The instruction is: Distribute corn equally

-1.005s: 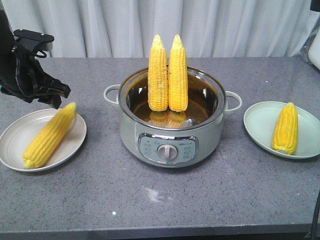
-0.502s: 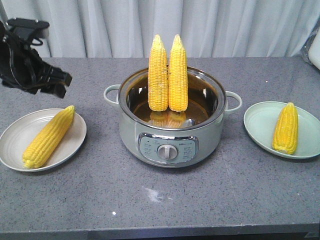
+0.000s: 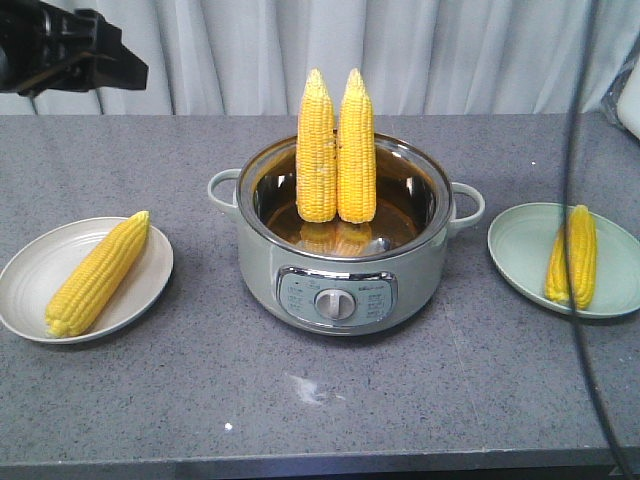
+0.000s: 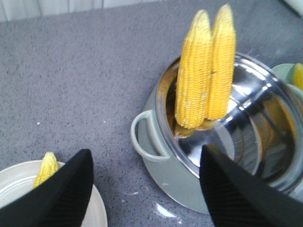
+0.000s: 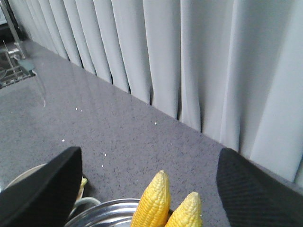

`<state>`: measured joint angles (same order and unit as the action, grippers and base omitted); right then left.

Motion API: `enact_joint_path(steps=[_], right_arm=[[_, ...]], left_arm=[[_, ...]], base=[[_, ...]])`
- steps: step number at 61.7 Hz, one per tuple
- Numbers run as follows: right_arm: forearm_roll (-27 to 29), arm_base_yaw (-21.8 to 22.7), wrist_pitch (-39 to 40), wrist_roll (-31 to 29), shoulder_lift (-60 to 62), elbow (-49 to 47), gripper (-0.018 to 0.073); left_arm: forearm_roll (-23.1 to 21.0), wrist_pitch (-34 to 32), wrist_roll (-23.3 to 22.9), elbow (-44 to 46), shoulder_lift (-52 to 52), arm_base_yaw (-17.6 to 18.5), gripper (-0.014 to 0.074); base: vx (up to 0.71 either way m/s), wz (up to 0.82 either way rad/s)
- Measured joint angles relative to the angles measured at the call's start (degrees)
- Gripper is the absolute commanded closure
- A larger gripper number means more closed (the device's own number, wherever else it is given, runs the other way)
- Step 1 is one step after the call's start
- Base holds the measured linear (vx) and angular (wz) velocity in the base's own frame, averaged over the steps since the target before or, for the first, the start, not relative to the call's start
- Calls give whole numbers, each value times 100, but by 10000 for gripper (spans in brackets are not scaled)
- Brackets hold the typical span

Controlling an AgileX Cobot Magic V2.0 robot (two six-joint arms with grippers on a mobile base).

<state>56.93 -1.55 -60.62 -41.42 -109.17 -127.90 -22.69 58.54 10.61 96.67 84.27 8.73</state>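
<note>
Two cobs stand in the middle pot; left cob lies on the left plate, right cob on the right plate, behind a hanging cable. Both left gripper and right gripper gape wide, empty.

The scene is backed by a pale pleated curtain. A grey speckled countertop is spread before it, and both are evenly lit.
</note>
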Motion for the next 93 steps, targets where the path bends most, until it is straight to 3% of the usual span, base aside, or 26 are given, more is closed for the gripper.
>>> enact_joint_path(steps=[18,51,61,82,93], right_arm=[[-1134,-601,234,405,-1288,-336,-3],[-1044,-601,105,577,-2022,-347,17],[-1051,-601,-56,630,-2065,-347,157],[-1027,-601,-162,646,-2065,-347,555],[-987,-601,-169,405,-2057,-347,568]], left_arm=[[-25,295,56,0,-62,0,126],[-25,340,99,0,-62,0,126],[-25,340,104,0,-62,0,126],[-19,344,104,0,-62,0,126],[-19,344,104,0,-62,0,126]], base=[[0,0],[0,0],[0,0],[0,0],[0,0]])
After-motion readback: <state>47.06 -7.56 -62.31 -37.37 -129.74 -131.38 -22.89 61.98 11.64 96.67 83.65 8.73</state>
